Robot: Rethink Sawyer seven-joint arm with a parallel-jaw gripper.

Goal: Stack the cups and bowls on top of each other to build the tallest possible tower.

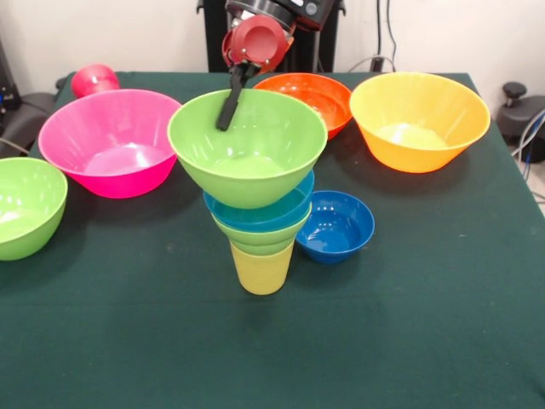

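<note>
The tower stands mid-table: a pale yellow cup [261, 269] at the base, then a small green bowl [260, 234], a light blue bowl [255, 213] and a large lime green bowl [247, 149] on top. My gripper [226, 118] comes down from above and reaches over the far left rim of the top bowl, its tip inside the bowl. Its grip on the rim is hidden. A red cup [94, 79] sits at the far left behind the pink bowl [111, 141].
A dark blue bowl [337, 226] sits just right of the tower. An orange-red bowl [312, 98] and a yellow-orange bowl [419, 119] stand behind it. Another lime green bowl [25, 206] is at the left edge. The green cloth table [383, 341] stretches toward the front.
</note>
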